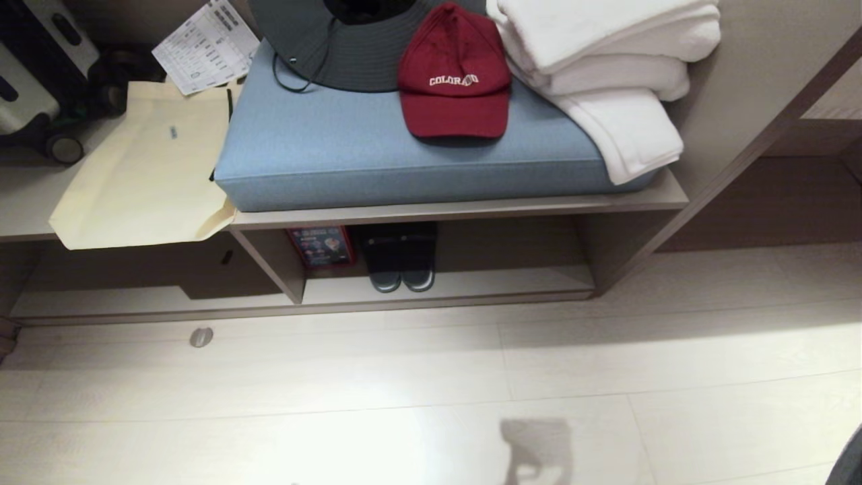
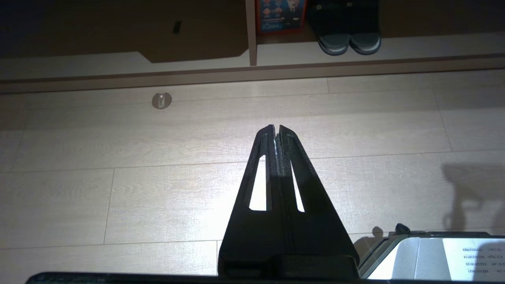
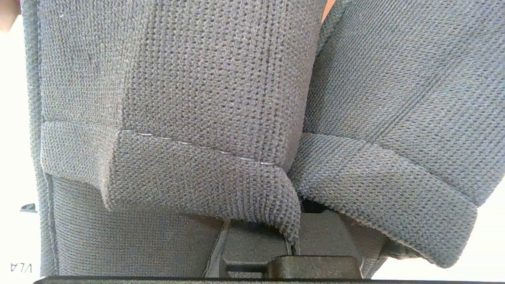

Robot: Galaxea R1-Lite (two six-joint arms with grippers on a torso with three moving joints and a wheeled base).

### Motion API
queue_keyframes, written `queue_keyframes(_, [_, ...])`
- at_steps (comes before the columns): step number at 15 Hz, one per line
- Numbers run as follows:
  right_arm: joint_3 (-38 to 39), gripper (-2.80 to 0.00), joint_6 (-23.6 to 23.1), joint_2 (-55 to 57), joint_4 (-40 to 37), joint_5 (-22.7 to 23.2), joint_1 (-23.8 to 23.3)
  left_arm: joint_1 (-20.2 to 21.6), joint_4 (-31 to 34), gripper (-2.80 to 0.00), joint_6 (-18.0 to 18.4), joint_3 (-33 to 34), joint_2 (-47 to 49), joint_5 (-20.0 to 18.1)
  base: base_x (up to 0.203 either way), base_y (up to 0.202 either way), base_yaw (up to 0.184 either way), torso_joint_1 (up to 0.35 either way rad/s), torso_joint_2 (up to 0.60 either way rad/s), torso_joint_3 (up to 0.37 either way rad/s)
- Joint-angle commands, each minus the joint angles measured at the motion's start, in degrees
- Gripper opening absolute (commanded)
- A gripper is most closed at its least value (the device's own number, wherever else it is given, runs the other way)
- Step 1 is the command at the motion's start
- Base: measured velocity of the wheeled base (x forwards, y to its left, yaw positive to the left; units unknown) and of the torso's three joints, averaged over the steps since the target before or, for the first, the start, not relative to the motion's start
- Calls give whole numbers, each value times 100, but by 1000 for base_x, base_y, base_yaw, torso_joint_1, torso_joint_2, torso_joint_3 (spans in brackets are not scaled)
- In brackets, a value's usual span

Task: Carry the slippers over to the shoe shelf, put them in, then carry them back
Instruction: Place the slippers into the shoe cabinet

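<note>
Two slippers (image 3: 236,118), grey knit with broad bands, fill the right wrist view side by side, pressed close against the camera; the right gripper (image 3: 294,244) is clamped on the fabric edges where the two bands meet, so the pair hangs from that arm, outside the head view. The slippers' long axes run away from the fingers, both soles roughly parallel. Ahead and below lies the shoe shelf (image 1: 444,286), a low open compartment under the blue cushion (image 1: 404,155), with a vertical divider (image 1: 276,259) on its left. A darker pair (image 1: 401,259) already stands toes-out beside a red box (image 1: 322,246) near that divider; the free span lies to their right, on the carrying arm's side. The left gripper (image 2: 276,130), fingers together and empty, points over the pale floor (image 2: 118,189) toward the shelf lip.
</note>
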State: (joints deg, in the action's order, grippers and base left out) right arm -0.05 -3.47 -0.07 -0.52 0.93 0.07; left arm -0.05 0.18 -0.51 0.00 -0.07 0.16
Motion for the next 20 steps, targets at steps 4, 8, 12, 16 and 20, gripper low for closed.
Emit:
queue_keyframes(4, [-4, -280, -4, -10, -3, 3, 1, -4, 3, -280, -2, 0, 7, 2, 0, 0, 0, 1, 4, -197])
queue_keyframes(8, [-4, -280, -4, -10, 0, 3, 1, -4, 3, -280, 4, 0, 7, 2, 0, 0, 0, 1, 4, -196])
queue_keyframes(12, [-2, -280, -4, -10, 0, 3, 1, -4, -1, -280, -2, 0, 7, 2, 0, 0, 0, 3, 2, -195])
queue_keyframes(16, [5, -280, -4, -10, -9, 3, 1, -4, -1, -280, -2, 0, 7, 2, 0, 0, 0, 3, 4, -199])
queue_keyframes(20, [5, -280, -4, -10, -9, 3, 1, -4, -1, -280, -2, 0, 7, 2, 0, 0, 0, 3, 3, -198])
